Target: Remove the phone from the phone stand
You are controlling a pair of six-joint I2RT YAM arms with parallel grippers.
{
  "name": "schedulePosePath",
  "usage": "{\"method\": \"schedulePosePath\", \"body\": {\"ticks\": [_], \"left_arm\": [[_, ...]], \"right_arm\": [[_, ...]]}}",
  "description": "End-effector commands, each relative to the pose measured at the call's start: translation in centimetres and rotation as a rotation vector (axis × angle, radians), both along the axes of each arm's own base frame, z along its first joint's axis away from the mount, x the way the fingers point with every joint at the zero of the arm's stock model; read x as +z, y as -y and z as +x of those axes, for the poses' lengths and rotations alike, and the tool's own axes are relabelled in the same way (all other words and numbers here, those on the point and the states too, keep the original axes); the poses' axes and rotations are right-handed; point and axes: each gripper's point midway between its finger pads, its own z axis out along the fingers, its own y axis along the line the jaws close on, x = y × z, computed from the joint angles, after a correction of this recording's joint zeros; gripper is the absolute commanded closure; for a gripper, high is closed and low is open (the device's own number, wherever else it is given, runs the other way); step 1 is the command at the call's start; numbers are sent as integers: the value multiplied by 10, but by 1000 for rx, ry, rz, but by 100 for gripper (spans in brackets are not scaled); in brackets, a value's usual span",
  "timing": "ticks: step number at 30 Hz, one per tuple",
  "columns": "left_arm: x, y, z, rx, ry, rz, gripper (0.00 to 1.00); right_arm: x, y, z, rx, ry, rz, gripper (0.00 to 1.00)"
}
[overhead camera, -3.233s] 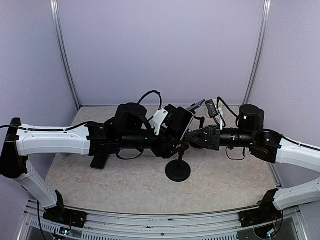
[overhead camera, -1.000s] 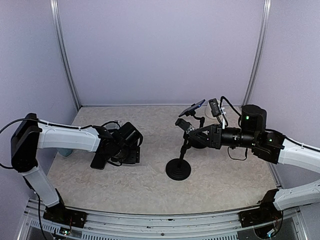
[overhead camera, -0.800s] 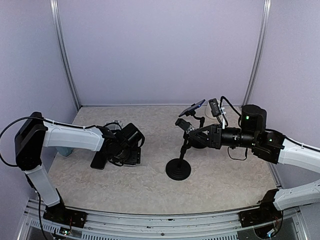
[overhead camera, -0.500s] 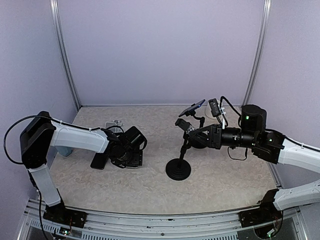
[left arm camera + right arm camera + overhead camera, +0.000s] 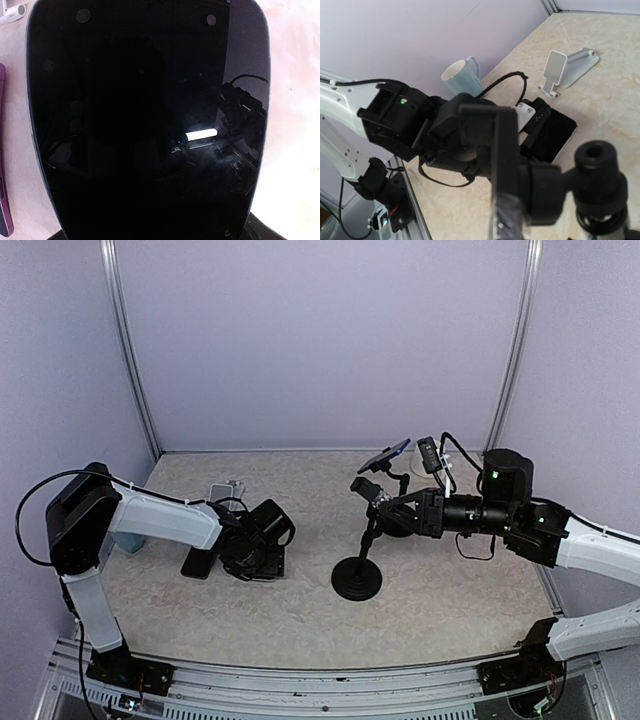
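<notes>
Nearest us in the top view, the phone stand (image 5: 357, 582) sits on its round base at lower centre of the table (image 5: 450, 610). The right gripper (image 5: 380, 513) reaches in from the right, and its fingers look clamped around the stand's upper neck. We judge that a sideways tug here, or a careless release, could rock the thin stem and topple the now empty stand.

To the left of centre, well apart from the stand, the phone (image 5: 150, 115) is down low at the table under the left gripper (image 5: 255, 545). The black glass fills the left wrist view and hides the fingers, but they are still pinched on it. We cannot tell whether it lies fully flat. If it is let go while tilted, it may drop on an edge. If it is pushed along, it may slide into the purple phone (image 5: 3, 165) just beside it at the frame's left edge.

Further back stand a pale blue mug (image 5: 461, 77) and a white holder (image 5: 565, 67), both clear of the arms.

We find no writing to read. The glass shows only reflections and one bright bar. The mug and holder look plain, and no logo can be made out on either arm.
</notes>
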Motion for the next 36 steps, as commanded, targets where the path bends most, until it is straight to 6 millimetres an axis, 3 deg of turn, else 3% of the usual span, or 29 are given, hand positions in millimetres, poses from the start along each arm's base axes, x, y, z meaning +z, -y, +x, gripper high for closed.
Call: {"method": "schedulePosePath", "body": {"ticks": [1, 17, 30, 33, 36], "left_arm": [[12, 4, 7, 14, 46, -33, 58], [16, 6, 5, -11, 52, -27, 26], [19, 9, 4, -24, 55, -47, 8], [33, 12, 6, -33, 97, -72, 2], [62, 19, 6, -88, 192, -125, 1]], "right_arm": [[-5, 7, 11, -48, 20, -35, 100], [-4, 6, 12, -44, 19, -32, 100], [-4, 7, 12, -45, 17, -33, 100], [-4, 7, 12, -45, 17, -34, 100], [-4, 6, 11, -40, 18, -31, 100]]}}
